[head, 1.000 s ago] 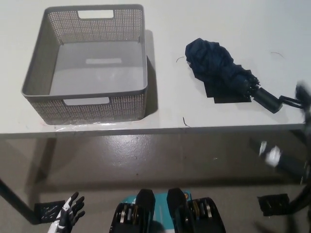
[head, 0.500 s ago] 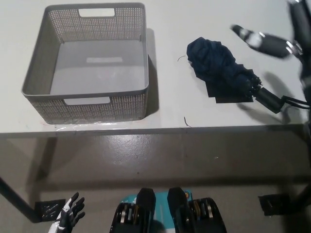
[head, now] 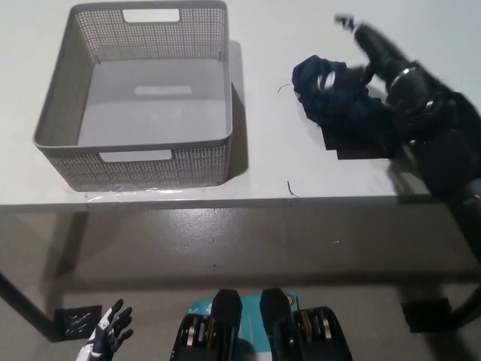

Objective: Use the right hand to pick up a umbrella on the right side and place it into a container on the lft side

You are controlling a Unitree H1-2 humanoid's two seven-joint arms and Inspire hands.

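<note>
A folded navy umbrella [head: 342,109] lies on the right side of the white table [head: 263,173]. My black right hand [head: 366,56] has come in from the right and hovers over the umbrella's far end. Its fingers are spread and open, one reaching toward the back and another down onto the fabric, and the picture there is blurred. My forearm hides the umbrella's handle. An empty grey perforated basket [head: 131,147] stands on the left side of the table. My white left hand [head: 107,342] hangs low at the bottom left, open, in front of the table.
The table's front edge [head: 225,201] runs across the middle of the picture, with grey floor below it. A short dark thread [head: 289,188] lies near the edge. Black floor plates [head: 75,322] sit at the table's legs.
My right arm has swung in from the right edge, leftward and down over the umbrella, so that it now covers the handle. The umbrella, the basket and my left hand have stayed put.
</note>
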